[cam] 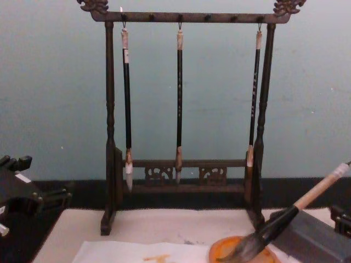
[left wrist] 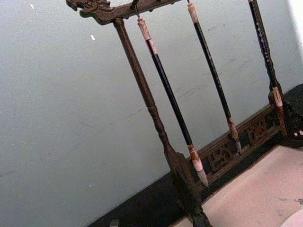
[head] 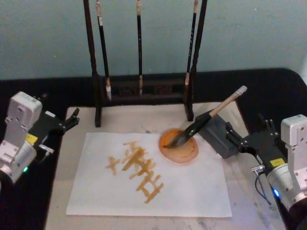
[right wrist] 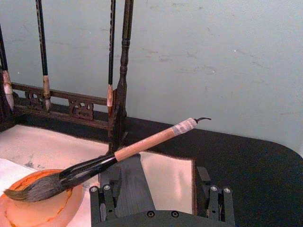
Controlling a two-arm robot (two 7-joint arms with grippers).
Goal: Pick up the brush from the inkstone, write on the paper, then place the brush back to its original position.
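The brush [head: 201, 123] lies with its bristles in the inkstone [head: 179, 146], handle propped on the grey block [head: 218, 135]. The inkstone sits on the paper's [head: 192, 191] far right corner, over a beige felt mat [head: 81, 125]. Behind stands the brush rack [head: 144, 88], hanging three slim brushes. My right pincer [head: 235, 139] gapes beside the block; my left pincer [head: 73, 117] looks open, I think.

Each arm ends in a silver-grey boxy wrist housing carrying a yellow label and a lit indicator: green on the left, blue on the right. The black left pincer [head: 72, 117] and black right pincer [head: 231, 136] are screw-fastened.
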